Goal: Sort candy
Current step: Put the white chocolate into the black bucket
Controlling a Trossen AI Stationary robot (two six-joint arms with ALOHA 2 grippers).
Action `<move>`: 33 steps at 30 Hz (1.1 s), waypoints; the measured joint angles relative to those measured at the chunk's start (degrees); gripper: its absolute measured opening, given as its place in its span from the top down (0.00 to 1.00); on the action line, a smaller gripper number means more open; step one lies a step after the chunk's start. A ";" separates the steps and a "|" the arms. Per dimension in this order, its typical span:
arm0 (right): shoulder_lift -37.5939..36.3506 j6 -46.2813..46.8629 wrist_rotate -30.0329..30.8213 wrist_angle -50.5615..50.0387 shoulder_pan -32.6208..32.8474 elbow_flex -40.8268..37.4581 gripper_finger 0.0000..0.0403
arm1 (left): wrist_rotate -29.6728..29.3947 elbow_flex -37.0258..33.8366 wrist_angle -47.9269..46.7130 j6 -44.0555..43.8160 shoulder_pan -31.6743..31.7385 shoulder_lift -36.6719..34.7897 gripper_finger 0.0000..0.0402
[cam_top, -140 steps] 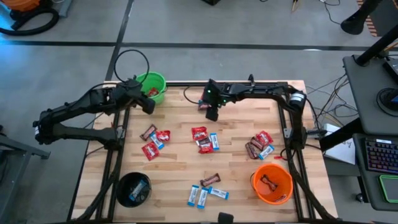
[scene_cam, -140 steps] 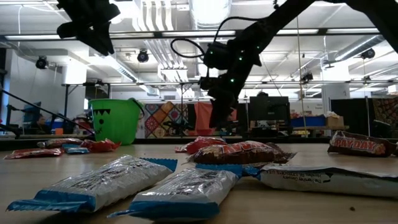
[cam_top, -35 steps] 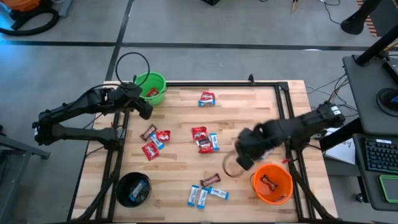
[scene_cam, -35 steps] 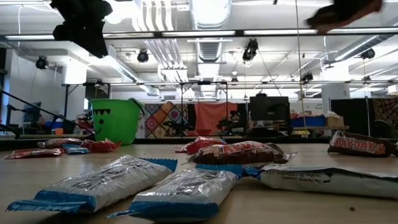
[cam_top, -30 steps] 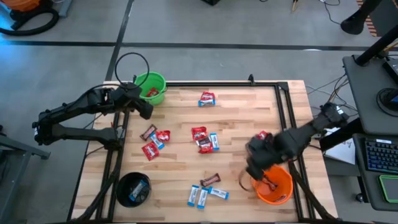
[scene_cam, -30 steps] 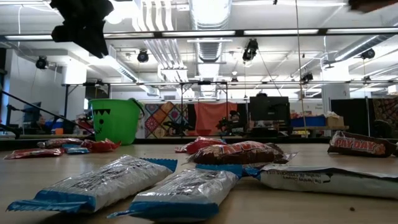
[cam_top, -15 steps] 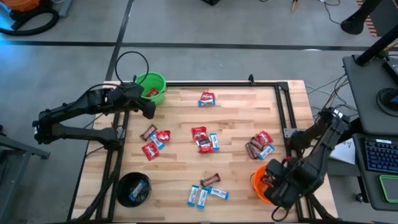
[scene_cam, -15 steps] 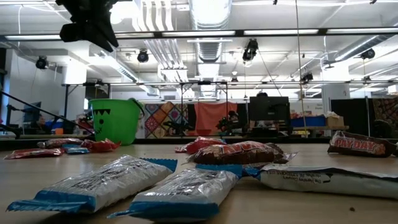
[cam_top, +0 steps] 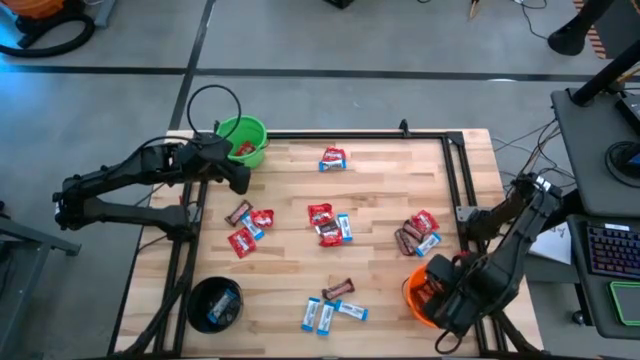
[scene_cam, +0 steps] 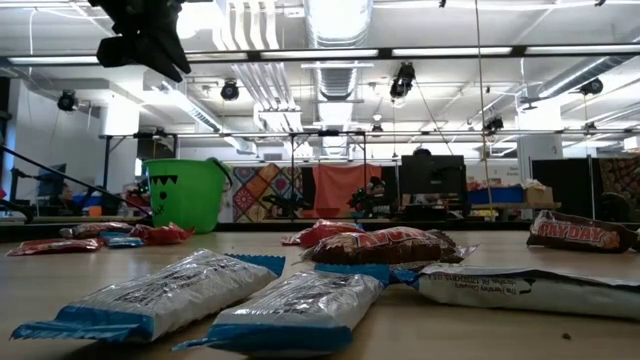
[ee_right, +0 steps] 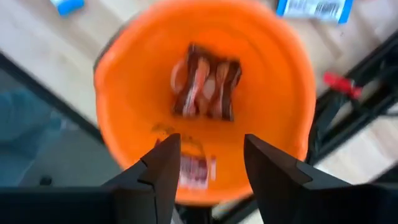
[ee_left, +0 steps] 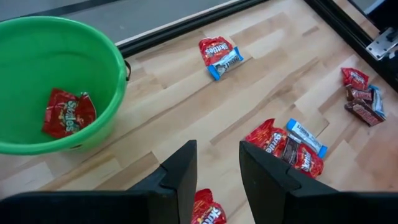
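Small wrapped candies lie in groups on the wooden table: a red and a blue-and-white packet [cam_top: 332, 158] near the far edge, a cluster [cam_top: 328, 224] in the middle, another [cam_top: 250, 228] on the left, one [cam_top: 418, 235] on the right and one [cam_top: 330, 303] by the near edge. My left gripper [cam_top: 238, 178] hangs open beside the green bucket [cam_top: 243, 140], above a red packet [ee_left: 208, 208]. My right gripper [ee_right: 208, 168] is open and empty over the orange bucket [ee_right: 124, 81], where dark brown bars [ee_right: 205, 87] lie on the bottom.
The green bucket [ee_left: 37, 74] holds one red packet [ee_left: 68, 112]. A black bucket [cam_top: 216, 303] at the near left corner holds blue-and-white packets. Black frame rails run along the table's edges. In the low view, blue-and-white packets [scene_cam: 200, 290] lie close in front.
My right gripper has swung from the right middle of the table toward the near right corner and now hangs over the orange bucket; it is still moving. The candies on the table have not moved.
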 joint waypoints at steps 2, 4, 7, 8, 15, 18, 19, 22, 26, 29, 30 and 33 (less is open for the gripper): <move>0.00 -0.35 3.71 -0.43 -1.16 -0.50 0.59 | -0.02 0.00 0.00 0.23 0.00 0.00 0.74; 0.00 -2.35 6.91 -1.84 -3.56 -1.02 0.61 | -0.01 0.00 -0.02 0.22 0.00 0.00 0.74; 0.00 -9.43 9.66 -2.53 -9.29 -2.08 0.63 | -0.02 0.00 -0.04 0.50 0.00 0.00 0.74; 0.00 -12.80 9.78 -2.56 -11.50 -2.54 0.63 | -0.02 0.00 -0.06 0.80 0.00 0.00 0.74; 0.00 -38.56 11.81 3.93 -29.54 -7.72 0.66 | -0.04 0.00 -1.81 1.00 0.00 0.00 0.74; 0.00 -47.23 12.76 9.77 -37.63 -10.06 0.67 | -0.04 0.00 -2.62 1.03 0.00 -0.02 0.74; 0.00 -49.50 12.75 12.25 -40.19 -10.77 0.67 | -0.04 0.00 -2.74 1.22 0.00 0.00 0.74; 0.00 -54.72 12.59 20.68 -47.21 -12.73 0.69 | -0.04 0.00 -2.91 2.39 0.00 -0.02 0.74; 0.68 -58.92 8.19 32.64 -55.26 -14.32 0.69 | -0.07 0.00 -2.93 3.46 0.02 -0.02 0.74; 3.32 -61.20 5.96 39.23 -60.02 -14.54 0.68 | -0.07 0.00 -2.92 5.27 0.03 -0.02 0.74; 4.52 -61.73 5.95 41.03 -61.23 -14.55 0.68 | -0.10 0.00 -2.91 5.62 0.09 -0.02 0.74; 8.93 -64.26 5.54 42.87 -64.43 -13.36 0.68 | -0.23 0.00 -2.90 7.64 0.17 -0.02 0.74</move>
